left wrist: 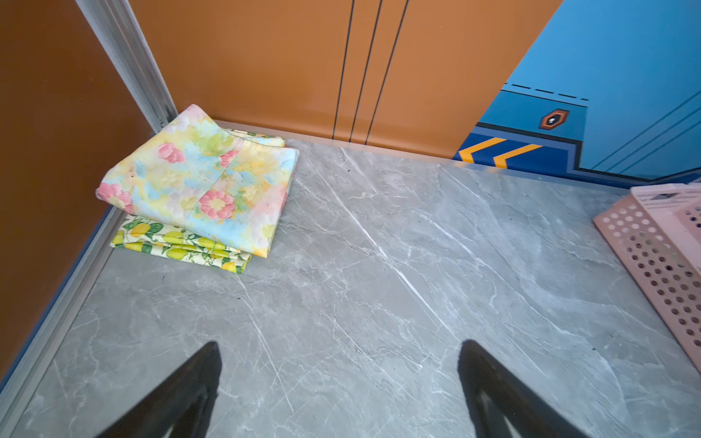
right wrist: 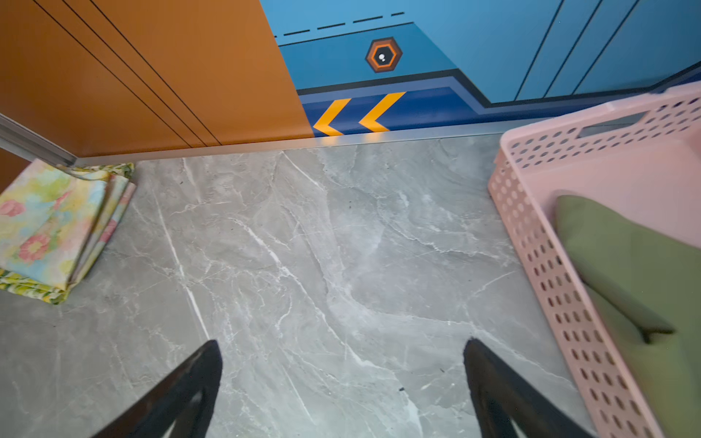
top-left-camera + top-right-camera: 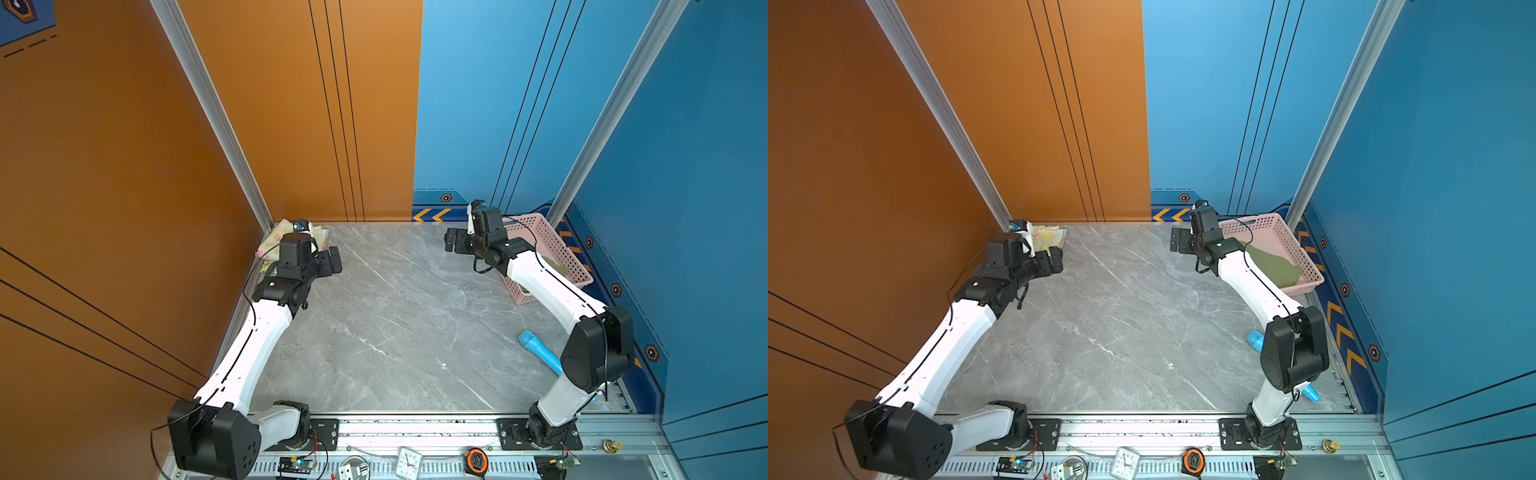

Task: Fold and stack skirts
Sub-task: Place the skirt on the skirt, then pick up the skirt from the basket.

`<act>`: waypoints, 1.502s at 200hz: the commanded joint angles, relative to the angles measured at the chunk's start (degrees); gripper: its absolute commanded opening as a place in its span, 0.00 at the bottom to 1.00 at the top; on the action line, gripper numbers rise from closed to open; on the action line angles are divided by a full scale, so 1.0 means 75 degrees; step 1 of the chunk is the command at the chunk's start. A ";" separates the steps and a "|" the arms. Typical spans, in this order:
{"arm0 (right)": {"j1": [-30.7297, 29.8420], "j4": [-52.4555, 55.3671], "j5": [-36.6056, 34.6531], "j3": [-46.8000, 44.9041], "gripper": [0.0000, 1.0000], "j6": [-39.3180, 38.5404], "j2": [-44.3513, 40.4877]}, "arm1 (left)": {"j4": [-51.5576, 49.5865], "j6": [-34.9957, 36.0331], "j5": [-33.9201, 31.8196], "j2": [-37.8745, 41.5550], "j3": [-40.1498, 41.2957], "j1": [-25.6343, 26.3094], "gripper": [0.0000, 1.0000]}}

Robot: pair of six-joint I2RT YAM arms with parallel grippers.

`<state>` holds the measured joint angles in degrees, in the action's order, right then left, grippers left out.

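While two of the three skirts already lie folded in a pile, we judge the task about two-thirds done. We take the pink basket (image 2: 531,235) as our landmark. The pastel floral skirt (image 1: 197,182) rests folded on top of the folded lemon-print skirt (image 1: 178,242). This neat pile sits well apart from the basket, across the grey marble table (image 1: 379,284), in the corner against the orange wall. The olive green skirt (image 2: 626,265) lies inside the basket, loosely bunched and, as far as we can tell, unfolded; neither gripper touches it. What is left, in our judgement, is to lift it out, spread it on the bare table between basket and pile, fold it and set it on top of the pile.

In both top views the right arm (image 3: 544,282) reaches forward with its elbow raised, passing in front of the near part of the basket. The right gripper (image 2: 341,343) hovers over the table just beside the basket's outer wall, on the side facing the pile, with its jaws spread wide and nothing between them. The left arm (image 3: 249,353) mirrors this pose on the side far from the basket. The left gripper (image 1: 340,345) hovers just beside the pile, equally wide open and empty.
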<state>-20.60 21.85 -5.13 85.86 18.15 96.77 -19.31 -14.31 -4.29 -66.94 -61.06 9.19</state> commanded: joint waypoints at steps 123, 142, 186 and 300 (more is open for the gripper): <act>0.3093 0.1550 -0.0083 0.0539 0.86 0.1340 0.0258 | 0.0924 0.0044 0.2241 -0.0972 0.0477 0.1497 0.98; 0.3163 0.1978 0.0260 0.0781 0.77 0.1225 0.0563 | 0.0930 0.0033 0.2301 -0.1006 0.0455 0.1594 0.98; 0.2849 0.2572 0.0004 0.0284 0.70 0.0689 0.0397 | 0.0924 -0.0033 0.2428 -0.1148 0.0404 0.1771 0.98; 0.3004 0.2573 0.0424 0.1242 0.57 0.0733 0.2187 | 0.0908 0.0079 0.2332 -0.1072 0.0432 0.1798 0.99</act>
<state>1.48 39.57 -3.42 91.13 24.01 110.10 -13.04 -14.37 12.69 -75.13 -56.86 22.26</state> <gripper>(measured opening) 0.601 0.988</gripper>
